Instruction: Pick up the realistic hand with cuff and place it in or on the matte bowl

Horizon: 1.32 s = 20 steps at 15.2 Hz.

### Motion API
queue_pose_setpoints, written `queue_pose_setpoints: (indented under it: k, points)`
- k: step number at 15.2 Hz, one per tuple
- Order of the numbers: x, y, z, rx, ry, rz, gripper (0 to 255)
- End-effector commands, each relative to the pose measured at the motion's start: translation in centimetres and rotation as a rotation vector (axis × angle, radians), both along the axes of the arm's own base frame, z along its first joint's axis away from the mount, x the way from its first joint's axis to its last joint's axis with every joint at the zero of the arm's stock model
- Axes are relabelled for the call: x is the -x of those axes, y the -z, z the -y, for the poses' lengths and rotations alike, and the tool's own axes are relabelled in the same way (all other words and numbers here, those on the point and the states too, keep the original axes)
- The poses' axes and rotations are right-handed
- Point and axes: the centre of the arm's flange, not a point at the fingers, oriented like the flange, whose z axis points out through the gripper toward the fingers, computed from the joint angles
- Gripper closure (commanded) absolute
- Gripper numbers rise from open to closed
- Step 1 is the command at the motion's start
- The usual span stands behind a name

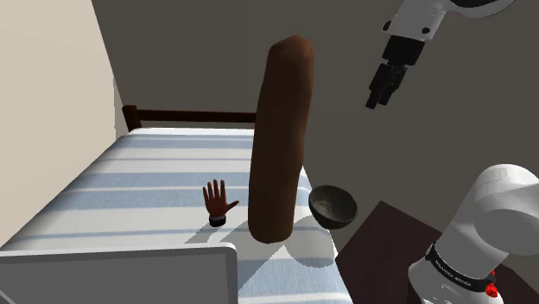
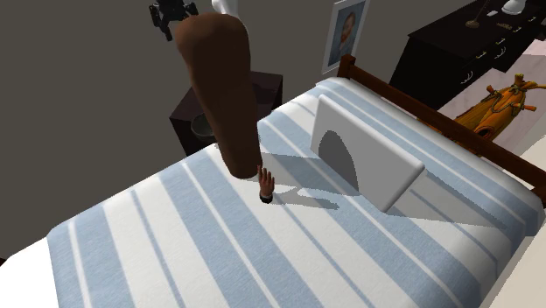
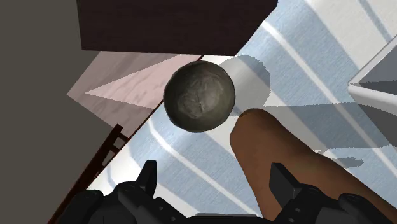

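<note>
A small brown hand (image 1: 218, 203) with a dark cuff stands fingers up on the blue-and-white striped bed (image 1: 147, 186), also seen from across as the hand (image 2: 266, 185). The dark grey matte bowl (image 1: 332, 205) sits at the bed's edge toward the shoulder view's right. From the wrist, the bowl (image 3: 199, 95) lies far below the fingers. My black gripper (image 1: 380, 91) hangs high in the air above and to the right of the bowl, far from the hand. The gripper (image 3: 216, 184) is open, with nothing between its fingers. High up in the second exterior view is the gripper (image 2: 166, 17).
A tall brown rounded column (image 1: 278, 138) stands on the bed between hand and bowl; it partly hides the bowl (image 2: 202, 128). A white panel stands upright near the hand. A dark nightstand (image 1: 389, 233) stands beside the bed, and a dark dresser (image 2: 464, 44) farther off.
</note>
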Motion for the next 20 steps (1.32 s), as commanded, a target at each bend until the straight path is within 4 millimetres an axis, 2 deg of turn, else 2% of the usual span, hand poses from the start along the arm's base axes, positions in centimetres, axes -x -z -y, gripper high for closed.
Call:
queue_pose_setpoints:
  k: [1, 20]
  points:
    - [0.0, 0.0, 0.0, 0.0, 0.0, 0.0, 0]
    - [-12.5, 14.4, -16.5, 0.1, -0.256, 0.083, 0]
